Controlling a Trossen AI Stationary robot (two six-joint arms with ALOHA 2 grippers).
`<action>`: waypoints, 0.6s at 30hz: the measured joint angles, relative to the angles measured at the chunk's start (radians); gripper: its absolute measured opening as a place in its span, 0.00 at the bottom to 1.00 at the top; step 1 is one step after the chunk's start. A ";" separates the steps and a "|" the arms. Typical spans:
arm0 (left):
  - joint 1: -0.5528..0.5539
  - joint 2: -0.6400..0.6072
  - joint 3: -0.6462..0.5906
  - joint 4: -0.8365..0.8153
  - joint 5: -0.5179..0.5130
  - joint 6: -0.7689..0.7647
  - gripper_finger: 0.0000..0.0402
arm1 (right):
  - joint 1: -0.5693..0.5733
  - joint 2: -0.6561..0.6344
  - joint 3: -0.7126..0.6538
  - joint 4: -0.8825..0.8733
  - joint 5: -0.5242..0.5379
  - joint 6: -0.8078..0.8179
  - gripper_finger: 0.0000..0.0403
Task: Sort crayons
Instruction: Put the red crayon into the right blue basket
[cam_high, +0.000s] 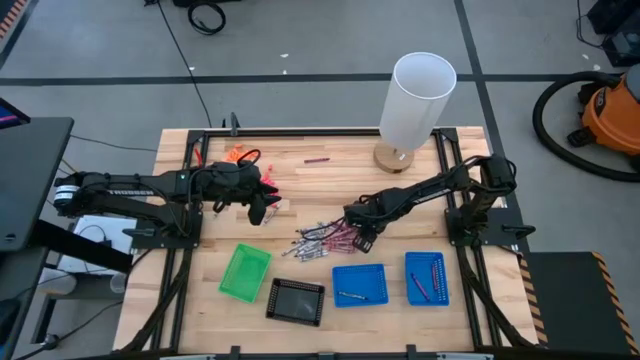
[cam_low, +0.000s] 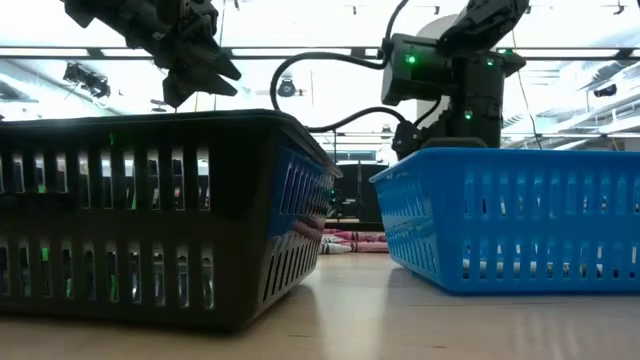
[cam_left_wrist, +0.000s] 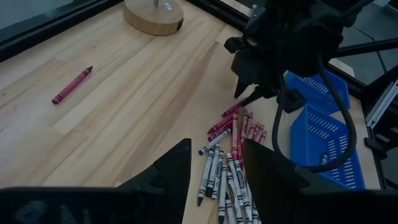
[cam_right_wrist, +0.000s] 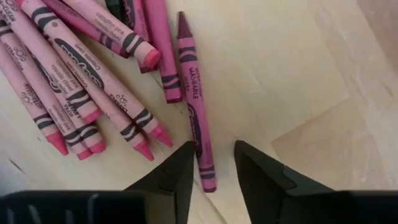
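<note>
A pile of crayons (cam_high: 322, 242) lies on the wooden table, pink and maroon ones (cam_right_wrist: 93, 74) mixed with grey-white ones (cam_left_wrist: 214, 168). My right gripper (cam_high: 362, 238) points down at the pile's right edge. In the right wrist view its open fingers (cam_right_wrist: 214, 174) stand on either side of one dark pink crayon (cam_right_wrist: 194, 106) that lies flat, a little apart from the rest. My left gripper (cam_high: 262, 208) hangs open above the table left of the pile, with nothing between its fingers (cam_left_wrist: 217, 168). My right gripper comes from above, fingers pointing down, astride the dark pink crayon's flat end (cam_right_wrist: 208, 180) and lying across it. The crayon lies flat on the table. Whether the fingers touch it I cannot tell.
Near the front edge stand a green tray (cam_high: 245, 272), a black tray (cam_high: 296, 300) and two blue trays (cam_high: 360, 285) (cam_high: 427, 277) with crayons in them. A white cylinder on a wooden base (cam_high: 415, 100) stands at the back right. A lone crayon (cam_high: 317, 159) lies at the back, orange bits (cam_high: 240, 155) at the back left.
</note>
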 joint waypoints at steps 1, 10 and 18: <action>0.000 0.000 0.000 0.000 0.000 0.000 0.39 | 0.000 0.000 0.000 -0.002 0.002 -0.001 0.28; 0.000 0.000 0.000 0.016 0.000 -0.021 0.39 | 0.007 0.001 -0.001 -0.014 0.038 0.064 0.06; 0.000 -0.003 0.000 0.051 0.000 -0.036 0.39 | 0.006 0.014 0.071 -0.126 0.021 0.033 0.07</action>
